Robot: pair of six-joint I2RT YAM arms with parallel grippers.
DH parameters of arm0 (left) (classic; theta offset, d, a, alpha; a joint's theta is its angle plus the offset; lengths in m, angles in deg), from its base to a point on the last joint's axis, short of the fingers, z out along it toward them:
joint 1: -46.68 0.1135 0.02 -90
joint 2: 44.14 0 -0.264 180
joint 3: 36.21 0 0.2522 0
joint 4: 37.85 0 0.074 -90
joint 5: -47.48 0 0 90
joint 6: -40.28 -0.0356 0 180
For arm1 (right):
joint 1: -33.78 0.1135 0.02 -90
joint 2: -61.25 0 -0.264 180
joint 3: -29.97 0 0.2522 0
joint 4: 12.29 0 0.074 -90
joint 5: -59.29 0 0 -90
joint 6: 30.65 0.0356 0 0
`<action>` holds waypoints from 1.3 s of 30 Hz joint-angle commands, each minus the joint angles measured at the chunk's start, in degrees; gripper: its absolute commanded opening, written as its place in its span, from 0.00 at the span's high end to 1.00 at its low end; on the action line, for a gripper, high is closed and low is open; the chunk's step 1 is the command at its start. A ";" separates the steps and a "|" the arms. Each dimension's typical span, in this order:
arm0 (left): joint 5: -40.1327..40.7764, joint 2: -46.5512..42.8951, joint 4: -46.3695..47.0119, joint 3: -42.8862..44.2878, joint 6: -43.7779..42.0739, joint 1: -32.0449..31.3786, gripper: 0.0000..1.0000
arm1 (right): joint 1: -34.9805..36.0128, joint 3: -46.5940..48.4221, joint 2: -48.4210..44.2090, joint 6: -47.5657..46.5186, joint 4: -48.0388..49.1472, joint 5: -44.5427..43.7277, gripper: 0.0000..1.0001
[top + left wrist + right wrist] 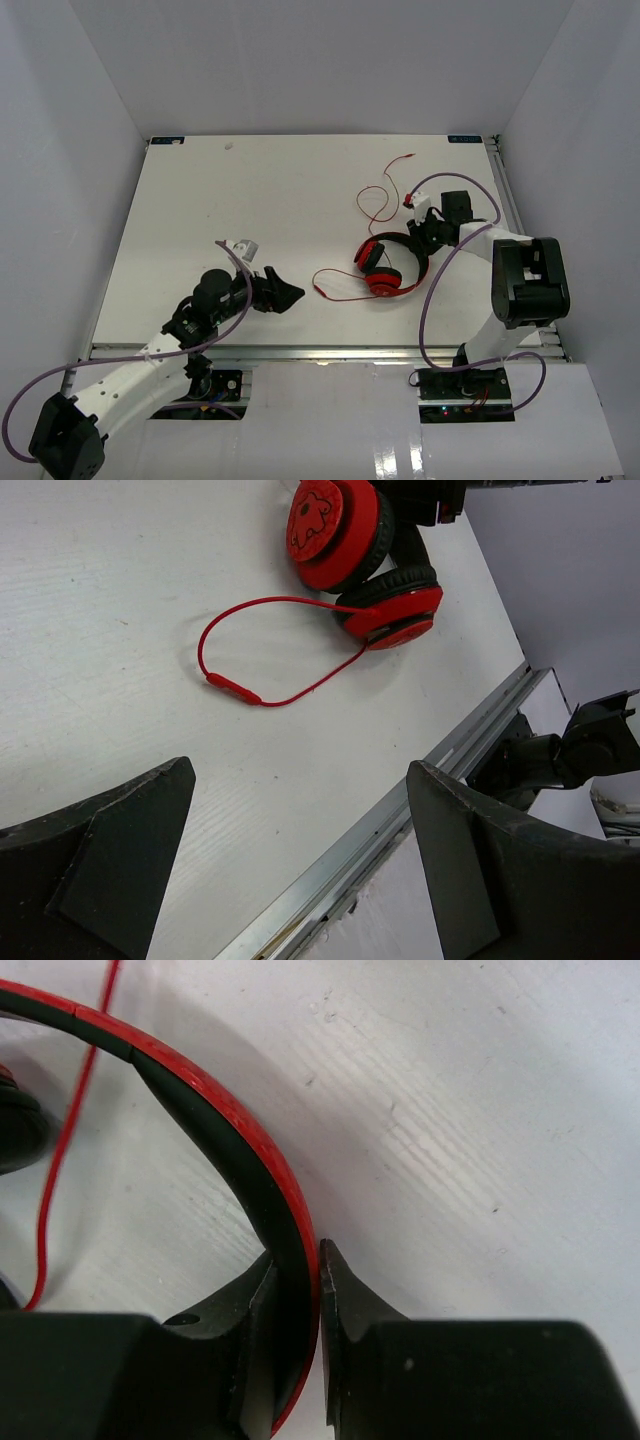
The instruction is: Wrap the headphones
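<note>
The headphones point(388, 272) lie right of centre on the worktop point(250, 190). I see my right gripper point(297, 1255) clamped on their headband point(240, 1150); my left gripper point(300, 770), lower left, stands wide apart, well clear of them.

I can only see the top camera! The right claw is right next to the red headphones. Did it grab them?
Observer: Yes. In the right wrist view the right gripper is pinched on the headband of the headphones, a finger on each side.
Operator: Is the cord stuck in there too?
Observer: No, the red cord runs left of the band, outside the fingers.
Operator: What's the left claw doing?
Observer: Its wrist view shows the left gripper wide open, holding nothing, facing the earcups.
</note>
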 commanded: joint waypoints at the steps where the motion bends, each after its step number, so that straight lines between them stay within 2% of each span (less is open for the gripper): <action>1: -0.83 1.05 5.14 0.46 -3.50 -2.37 0.02 | 0.20 -2.76 -4.44 3.01 -7.68 4.51 0.91; 11: 5.61 3.81 14.77 1.38 -18.69 -13.17 0.02 | -1.43 4.08 -30.38 22.89 -15.04 13.75 0.92; 15: 6.18 5.06 19.46 0.67 -23.24 -14.01 0.02 | -2.58 8.40 -34.37 28.26 -15.13 17.12 0.92; 19: 6.72 4.88 24.74 -0.64 -27.05 -14.08 0.02 | -4.91 13.00 -34.44 33.46 -14.95 22.14 0.92; 24: 5.02 7.10 32.96 -2.04 -25.67 -14.13 0.02 | -4.91 18.26 -32.68 38.21 -14.18 24.79 0.92; 31: 4.53 20.32 46.65 -0.77 -24.62 -16.69 0.02 | -4.91 22.36 -31.23 46.57 -9.27 26.84 0.92; 37: 9.44 35.05 67.74 -2.34 -25.39 -17.50 0.02 | -4.91 24.46 -30.61 55.38 -4.39 29.03 0.92; 39: 11.09 39.41 71.96 -0.51 -26.04 -17.76 0.02 | -4.91 25.08 -30.41 57.48 -3.08 29.75 0.92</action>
